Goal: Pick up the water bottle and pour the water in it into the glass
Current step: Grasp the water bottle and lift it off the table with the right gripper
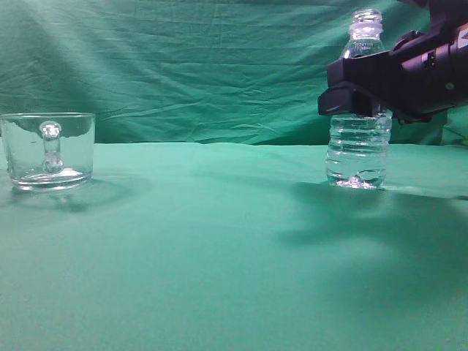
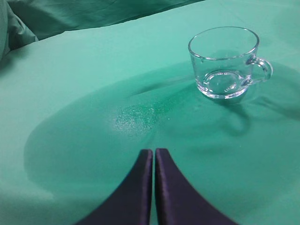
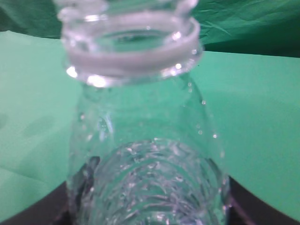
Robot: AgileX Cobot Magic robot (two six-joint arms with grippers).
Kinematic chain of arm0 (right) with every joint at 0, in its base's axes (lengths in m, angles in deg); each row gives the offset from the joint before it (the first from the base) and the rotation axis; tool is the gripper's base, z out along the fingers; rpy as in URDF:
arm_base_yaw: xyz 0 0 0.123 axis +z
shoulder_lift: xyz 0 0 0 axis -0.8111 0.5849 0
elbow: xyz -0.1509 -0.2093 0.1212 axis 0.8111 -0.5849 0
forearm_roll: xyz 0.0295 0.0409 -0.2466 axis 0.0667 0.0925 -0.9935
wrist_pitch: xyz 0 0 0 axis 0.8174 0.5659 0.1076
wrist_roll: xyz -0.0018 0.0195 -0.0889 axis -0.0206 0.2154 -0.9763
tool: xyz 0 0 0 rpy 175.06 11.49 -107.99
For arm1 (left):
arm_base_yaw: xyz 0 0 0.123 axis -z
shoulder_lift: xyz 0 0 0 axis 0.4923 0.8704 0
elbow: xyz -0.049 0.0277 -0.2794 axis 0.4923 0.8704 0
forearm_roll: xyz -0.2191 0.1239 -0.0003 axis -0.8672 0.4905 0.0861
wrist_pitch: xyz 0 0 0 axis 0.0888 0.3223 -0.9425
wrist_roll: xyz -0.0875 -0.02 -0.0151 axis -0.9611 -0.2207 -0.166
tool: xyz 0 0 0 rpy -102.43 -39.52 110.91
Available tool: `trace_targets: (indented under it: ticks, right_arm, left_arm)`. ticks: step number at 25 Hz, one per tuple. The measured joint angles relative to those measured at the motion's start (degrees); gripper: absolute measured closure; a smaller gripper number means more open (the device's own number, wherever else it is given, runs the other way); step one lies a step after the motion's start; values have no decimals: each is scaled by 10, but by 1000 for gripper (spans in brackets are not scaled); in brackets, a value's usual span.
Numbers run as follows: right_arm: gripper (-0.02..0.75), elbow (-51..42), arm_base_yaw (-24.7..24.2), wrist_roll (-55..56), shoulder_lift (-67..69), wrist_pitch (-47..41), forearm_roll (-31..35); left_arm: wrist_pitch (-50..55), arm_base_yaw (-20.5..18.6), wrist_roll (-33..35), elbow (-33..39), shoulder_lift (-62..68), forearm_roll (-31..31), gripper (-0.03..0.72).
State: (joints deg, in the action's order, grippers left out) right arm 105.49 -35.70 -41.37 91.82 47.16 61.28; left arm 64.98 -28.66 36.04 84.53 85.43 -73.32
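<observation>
The water bottle (image 1: 358, 150) stands upright on the green cloth at the right, uncapped, with the water (image 1: 357, 167) in its ribbed lower body. My right gripper (image 1: 352, 99) is closed around the bottle's middle, one finger on each side. The right wrist view shows the bottle (image 3: 140, 122) close up, filling the gap between the fingers (image 3: 150, 208). The glass (image 1: 50, 150) stands empty at the far left, handle towards the camera. It also shows in the left wrist view (image 2: 225, 61), ahead and to the right of my left gripper (image 2: 154, 152), which is shut and empty above the cloth.
A green cloth (image 1: 219, 241) covers the table and hangs as a backdrop (image 1: 205, 66). A damp speckled patch (image 2: 136, 115) lies on the cloth between my left gripper and the glass.
</observation>
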Motion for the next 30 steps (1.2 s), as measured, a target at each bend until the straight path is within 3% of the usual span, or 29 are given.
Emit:
trace_targets:
  ticks: [4, 5, 7, 8, 18, 25, 30]
  right_arm:
    - [322, 0, 0, 0, 0, 0, -2]
    - [377, 0, 0, 0, 0, 0, -2]
    - [377, 0, 0, 0, 0, 0, -3]
    - [423, 0, 0, 0, 0, 0, -3]
    - [415, 0, 0, 0, -26, -27, -41]
    - [415, 91, 3, 7, -134, -251, -165]
    - [415, 190, 48, 12, -149, -407, -230]
  left_arm:
    - [0, 0, 0, 0, 0, 0, 688]
    - [0, 0, 0, 0, 0, 0, 688]
    - [0, 0, 0, 0, 0, 0, 688]
    - [0, 0, 0, 0, 0, 0, 688]
    - [0, 0, 0, 0, 0, 0, 688]
    - [0, 0, 0, 0, 0, 0, 688]
    - [0, 0, 0, 0, 0, 0, 688]
